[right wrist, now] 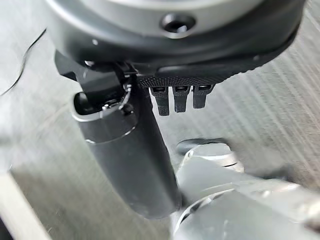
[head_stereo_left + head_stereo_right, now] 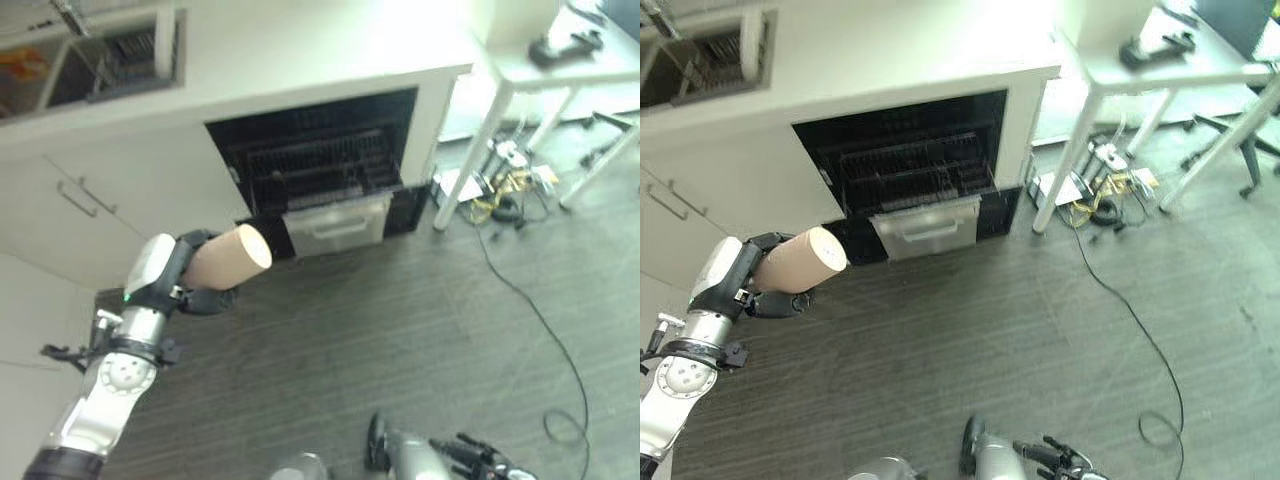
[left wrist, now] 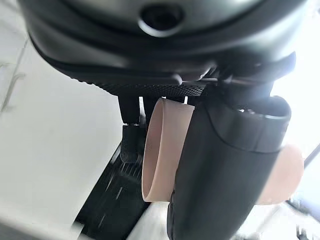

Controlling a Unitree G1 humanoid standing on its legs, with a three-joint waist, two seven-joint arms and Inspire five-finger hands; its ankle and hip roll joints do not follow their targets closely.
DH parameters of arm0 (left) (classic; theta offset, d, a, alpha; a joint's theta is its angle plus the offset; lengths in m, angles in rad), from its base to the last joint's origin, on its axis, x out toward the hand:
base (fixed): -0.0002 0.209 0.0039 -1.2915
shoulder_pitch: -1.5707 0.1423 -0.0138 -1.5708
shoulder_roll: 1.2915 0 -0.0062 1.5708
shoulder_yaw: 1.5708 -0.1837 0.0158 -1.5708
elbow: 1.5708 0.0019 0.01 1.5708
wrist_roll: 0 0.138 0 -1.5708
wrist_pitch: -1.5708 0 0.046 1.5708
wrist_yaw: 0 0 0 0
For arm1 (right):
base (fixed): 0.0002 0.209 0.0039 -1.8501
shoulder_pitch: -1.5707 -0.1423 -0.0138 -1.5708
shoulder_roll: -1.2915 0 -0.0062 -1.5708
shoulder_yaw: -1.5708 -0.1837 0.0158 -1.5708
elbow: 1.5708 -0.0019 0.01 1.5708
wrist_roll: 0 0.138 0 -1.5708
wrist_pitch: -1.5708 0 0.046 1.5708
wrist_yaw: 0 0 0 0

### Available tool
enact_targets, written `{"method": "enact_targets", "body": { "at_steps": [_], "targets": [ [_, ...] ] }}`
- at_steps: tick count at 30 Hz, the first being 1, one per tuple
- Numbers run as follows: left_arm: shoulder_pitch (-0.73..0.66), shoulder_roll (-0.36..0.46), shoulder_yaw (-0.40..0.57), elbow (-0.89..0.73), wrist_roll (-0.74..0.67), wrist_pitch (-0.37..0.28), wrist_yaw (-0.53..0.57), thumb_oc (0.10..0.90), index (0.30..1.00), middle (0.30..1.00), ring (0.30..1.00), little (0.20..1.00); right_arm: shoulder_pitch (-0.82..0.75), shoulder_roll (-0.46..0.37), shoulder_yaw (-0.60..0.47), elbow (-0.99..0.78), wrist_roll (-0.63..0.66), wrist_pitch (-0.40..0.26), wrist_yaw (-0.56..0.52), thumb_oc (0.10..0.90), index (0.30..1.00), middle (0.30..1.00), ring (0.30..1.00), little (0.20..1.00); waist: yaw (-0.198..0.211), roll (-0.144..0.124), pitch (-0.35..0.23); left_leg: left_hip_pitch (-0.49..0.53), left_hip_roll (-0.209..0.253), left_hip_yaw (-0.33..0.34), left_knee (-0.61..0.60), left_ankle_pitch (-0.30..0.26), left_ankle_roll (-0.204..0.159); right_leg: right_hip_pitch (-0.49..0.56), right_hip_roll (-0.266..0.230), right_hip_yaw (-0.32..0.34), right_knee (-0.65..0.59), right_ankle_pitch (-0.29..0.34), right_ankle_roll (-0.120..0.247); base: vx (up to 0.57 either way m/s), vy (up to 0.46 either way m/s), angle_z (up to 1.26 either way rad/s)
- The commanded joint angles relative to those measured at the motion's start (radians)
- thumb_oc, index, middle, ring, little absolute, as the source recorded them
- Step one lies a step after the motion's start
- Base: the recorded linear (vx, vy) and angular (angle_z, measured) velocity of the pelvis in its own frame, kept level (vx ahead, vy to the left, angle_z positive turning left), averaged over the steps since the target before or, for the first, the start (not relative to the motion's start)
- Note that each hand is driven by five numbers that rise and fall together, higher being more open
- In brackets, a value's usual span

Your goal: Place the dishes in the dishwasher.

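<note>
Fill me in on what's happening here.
The robot's left hand has its fingers curled round a beige cup, held on its side in the air, short of the open dishwasher. The dishwasher's racks look dark. The right hand hangs low over the floor, holding nothing.

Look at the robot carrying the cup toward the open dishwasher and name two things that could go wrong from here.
1. The left hand holds the beige cup sideways, thumb and fingers curled round it; if that hold loosens, the cup could slip and drop to the floor.
2. The dishwasher has a silver front panel jutting out in front of its rack; the cup or hand could knock against the panel on the way in.
</note>
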Motion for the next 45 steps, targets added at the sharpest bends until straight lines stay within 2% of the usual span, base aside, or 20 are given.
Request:
{"method": "enact_targets", "body": {
  "at_steps": [1, 2, 4, 6, 8, 10, 20, 24, 26, 27, 29, 30, 32, 35, 36, 38, 39, 40, 42, 45],
  "targets": [
    [-0.168, 0.038, 0.100, -0.056, -0.045, -0.081, 0.051, 0.400, 0.300, 0.300, 0.300, 0.300, 0.006, -0.027, 0.019, 0.033, 0.047, -0.023, 0.009, 0.800, 0.900, 0.900, 0.900, 0.900, -0.021, 0.040, -0.059, -0.042, 0.009, -0.038, -0.138, -0.134, 0.078, 0.122, -0.012, 0.004, -0.231, 0.063, 0.263, 0.19, -0.046, 0.20],
    [-0.167, 0.040, 0.103, -0.055, -0.050, -0.084, 0.054, 0.400, 0.300, 0.300, 0.300, 0.300, 0.003, -0.032, 0.017, 0.031, 0.052, -0.020, 0.011, 0.800, 0.900, 0.900, 0.900, 0.900, -0.015, 0.043, -0.059, -0.050, -0.022, -0.026, -0.186, -0.148, 0.089, 0.126, -0.008, -0.001, -0.231, 0.057, 0.267, 0.17, -0.028, -0.14],
    [-0.167, 0.040, 0.099, -0.054, -0.056, -0.096, 0.061, 0.400, 0.300, 0.300, 0.300, 0.300, -0.002, -0.036, 0.008, 0.030, 0.056, -0.013, 0.007, 0.800, 0.900, 0.900, 0.900, 0.900, -0.011, 0.049, -0.059, -0.062, -0.052, 0.013, -0.254, -0.150, 0.096, 0.131, -0.006, -0.009, -0.231, 0.045, 0.272, 0.12, -0.009, -0.52],
    [-0.158, 0.027, 0.095, -0.067, -0.049, -0.106, 0.063, 0.400, 0.300, 0.300, 0.300, 0.300, -0.004, -0.027, 0.005, 0.038, 0.064, -0.010, -0.007, 0.800, 0.900, 0.900, 0.900, 0.900, -0.003, 0.061, -0.057, -0.146, -0.060, 0.074, -0.255, -0.150, 0.104, 0.154, 0.007, -0.014, -0.231, 0.023, 0.279, 0.11, -0.001, -0.08],
    [-0.142, 0.010, 0.098, -0.084, -0.031, -0.101, 0.065, 0.400, 0.300, 0.300, 0.300, 0.300, -0.002, -0.012, 0.007, 0.043, 0.058, -0.011, -0.015, 0.800, 0.900, 0.900, 0.900, 0.900, 0.003, 0.064, -0.064, -0.182, -0.050, 0.108, -0.255, -0.135, 0.112, 0.167, 0.019, -0.013, -0.231, 0.005, 0.279, 0.13, 0.014, 0.11],
    [-0.100, -0.005, 0.124, -0.108, -0.017, -0.088, 0.067, 0.400, 0.300, 0.300, 0.300, 0.300, 0.002, 0.014, 0.013, 0.038, 0.048, -0.004, -0.030, 0.800, 0.900, 0.900, 0.900, 0.900, 0.015, 0.077, -0.080, -0.193, -0.040, 0.087, -0.255, -0.138, 0.119, 0.185, 0.052, -0.011, -0.231, -0.020, 0.276, 0.17, 0.049, -0.29],
    [-0.096, 0.032, 0.151, -0.084, -0.043, -0.111, 0.053, 0.400, 0.300, 0.300, 0.300, 0.300, 0.018, 0.031, 0.034, 0.032, 0.013, -0.005, -0.017, 0.800, 0.900, 0.900, 0.900, 0.900, 0.024, 0.091, -0.098, -0.173, -0.025, 0.030, -0.255, -0.169, 0.121, 0.205, 0.085, -0.023, -0.231, -0.035, 0.276, 0.04, 0.024, -0.04],
    [-0.108, 0.034, 0.153, -0.093, -0.047, -0.114, 0.034, 0.400, 0.300, 0.300, 0.300, 0.300, 0.008, 0.034, 0.042, 0.025, 0.022, -0.013, -0.022, 0.800, 0.900, 0.900, 0.900, 0.900, 0.038, 0.093, -0.107, -0.158, -0.018, 0.017, -0.255, -0.185, 0.127, 0.219, 0.095, -0.050, -0.231, -0.025, 0.281, -0.02, 0.044, 0.05],
    [-0.110, 0.034, 0.158, -0.101, -0.042, -0.111, 0.027, 0.400, 0.300, 0.300, 0.300, 0.300, 0.000, 0.036, 0.043, 0.015, 0.016, -0.029, -0.015, 0.800, 0.900, 0.900, 0.900, 0.900, 0.042, 0.102, -0.108, -0.153, -0.007, 0.018, -0.255, -0.193, 0.139, 0.242, 0.110, -0.067, -0.229, 0.019, 0.292, -0.03, 0.106, -0.02],
    [-0.114, 0.038, 0.151, -0.100, -0.024, -0.116, 0.043, 0.400, 0.300, 0.300, 0.300, 0.300, -0.002, 0.043, 0.047, -0.012, 0.032, -0.047, -0.015, 0.800, 0.900, 0.900, 0.900, 0.900, 0.041, 0.107, -0.094, -0.146, -0.012, 0.007, -0.255, -0.203, 0.169, 0.179, 0.079, -0.054, -0.022, 0.044, 0.320, -0.04, 0.109, -0.07],
    [-0.121, 0.043, 0.145, -0.094, -0.024, -0.120, 0.041, 0.400, 0.300, 0.300, 0.300, 0.300, 0.000, 0.046, 0.044, -0.034, 0.054, -0.055, -0.019, 0.800, 0.900, 0.900, 0.900, 0.900, 0.032, 0.107, -0.081, -0.129, -0.018, -0.014, -0.255, -0.211, 0.191, 0.130, 0.047, -0.020, 0.127, 0.070, 0.335, -0.02, 0.018, -0.04],
    [-0.128, 0.044, 0.138, -0.092, -0.026, -0.120, 0.040, 0.400, 0.300, 0.300, 0.300, 0.300, -0.001, 0.045, 0.043, -0.037, 0.067, -0.059, -0.019, 0.800, 0.900, 0.900, 0.900, 0.900, 0.028, 0.103, -0.076, -0.120, -0.023, -0.025, -0.255, -0.215, 0.196, 0.113, 0.028, -0.001, 0.145, 0.076, 0.336, 0.02, -0.070, 0.15],
    [-0.138, 0.044, 0.130, -0.087, -0.028, -0.122, 0.039, 0.400, 0.300, 0.300, 0.300, 0.300, -0.001, 0.042, 0.042, -0.044, 0.078, -0.072, -0.013, 0.800, 0.900, 0.900, 0.900, 0.900, 0.021, 0.101, -0.070, -0.107, -0.023, -0.040, -0.255, -0.219, 0.196, 0.107, 0.004, 0.018, 0.125, 0.087, 0.336, 0.06, -0.177, 0.45],
    [-0.169, 0.041, 0.084, -0.077, 0.002, -0.129, 0.049, 0.400, 0.300, 0.300, 0.300, 0.300, -0.012, 0.053, 0.039, -0.097, 0.073, -0.102, -0.025, 0.800, 0.900, 0.900, 0.900, 0.900, -0.001, 0.082, -0.065, -0.064, -0.013, -0.116, -0.255, -0.245, 0.167, 0.125, -0.082, 0.114, -0.180, 0.190, 0.366, 0.17, -0.395, 0.37],
    [-0.175, 0.044, 0.074, -0.071, 0.003, -0.131, 0.056, 0.400, 0.300, 0.300, 0.300, 0.300, -0.016, 0.053, 0.036, -0.101, 0.069, -0.105, -0.027, 0.800, 0.900, 0.900, 0.900, 0.900, -0.004, 0.075, -0.065, -0.057, -0.014, -0.134, -0.255, -0.253, 0.163, 0.127, -0.101, 0.136, -0.231, 0.215, 0.376, 0.18, -0.369, 0.77],
    [-0.187, 0.053, 0.051, -0.062, -0.006, -0.129, 0.073, 0.400, 0.300, 0.300, 0.300, 0.300, -0.023, 0.055, 0.029, -0.119, 0.068, -0.103, -0.036, 0.800, 0.900, 0.900, 0.900, 0.900, -0.006, 0.044, -0.063, -0.036, -0.022, -0.169, -0.255, -0.282, 0.146, 0.068, -0.174, 0.217, -0.231, 0.218, 0.405, 0.27, -0.499, 0.79],
    [-0.183, 0.068, 0.047, -0.055, -0.030, -0.136, 0.081, 0.400, 0.300, 0.300, 0.300, 0.300, -0.024, 0.056, 0.024, -0.132, 0.061, -0.095, -0.044, 0.800, 0.900, 0.900, 0.900, 0.900, -0.004, 0.029, -0.062, -0.015, -0.012, -0.192, -0.255, -0.302, 0.131, 0.037, -0.204, 0.258, -0.231, 0.233, 0.425, 0.50, -0.773, 0.50],
    [-0.159, 0.072, 0.072, -0.048, -0.045, -0.143, 0.077, 0.400, 0.300, 0.300, 0.300, 0.300, -0.020, 0.058, 0.022, -0.152, 0.043, -0.075, -0.049, 0.800, 0.900, 0.900, 0.900, 0.900, 0.005, 0.020, -0.064, 0.009, 0.027, -0.196, -0.255, -0.304, 0.107, 0.046, -0.211, 0.239, -0.231, 0.217, 0.443, 0.49, -0.706, 0.30],
    [-0.122, 0.049, 0.093, -0.058, -0.047, -0.126, 0.072, 0.400, 0.300, 0.300, 0.300, 0.300, -0.014, 0.059, 0.027, -0.150, 0.020, -0.074, -0.058, 0.800, 0.900, 0.900, 0.900, 0.900, 0.016, 0.015, -0.079, 0.023, 0.079, -0.192, -0.255, -0.290, 0.080, 0.072, -0.193, 0.183, -0.231, 0.181, 0.446, 0.39, -0.545, 0.32],
    [-0.098, 0.003, 0.093, -0.098, -0.020, -0.106, 0.095, 0.400, 0.300, 0.300, 0.300, 0.300, -0.021, 0.049, 0.053, -0.162, -0.006, -0.080, -0.056, 0.800, 0.900, 0.900, 0.900, 0.900, 0.014, 0.023, -0.088, 0.014, 0.171, -0.176, -0.255, -0.247, 0.041, 0.087, -0.156, 0.123, -0.231, 0.144, 0.414, 0.19, -0.313, 0.45]
  ]
}}
